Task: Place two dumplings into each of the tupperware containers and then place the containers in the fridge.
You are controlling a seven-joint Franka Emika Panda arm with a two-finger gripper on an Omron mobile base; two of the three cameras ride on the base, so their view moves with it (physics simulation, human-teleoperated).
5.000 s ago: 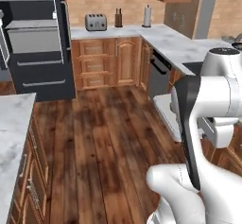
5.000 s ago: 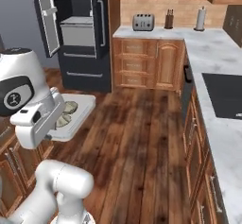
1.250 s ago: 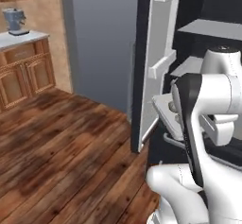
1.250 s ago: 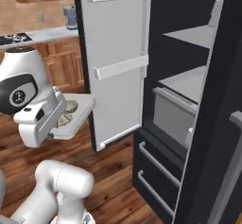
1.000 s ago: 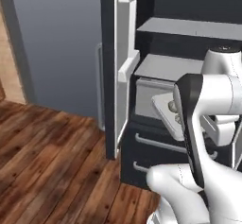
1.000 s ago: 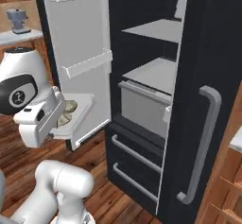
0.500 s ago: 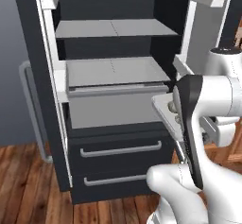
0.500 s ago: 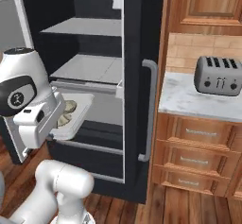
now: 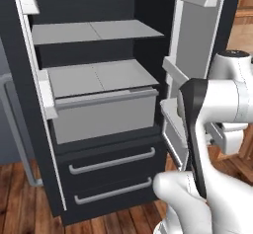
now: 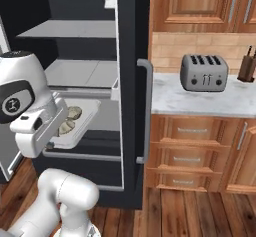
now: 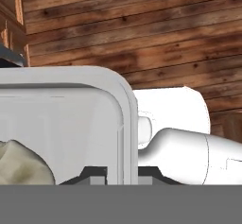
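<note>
In the right base view a whitish tupperware container hangs level in front of the open fridge, with two dumplings lying in it. My gripper is shut on the container's rim, one finger on each side of the wall. One dumpling shows at the lower left of the hand view. In the left base view the fridge stands open with pale grey shelves, a grey drawer and two dark lower drawers. My arm hides part of the container there.
The fridge's open door with its shelves stands close to my arm's left. A grey bar handle runs down the dark door edge. To the right, a toaster and a knife block sit on a counter over wooden cabinets.
The whole picture has shifted, so the base has moved: the fridge interior now sits squarely ahead and closer. The container stays held in the same place by my hand.
</note>
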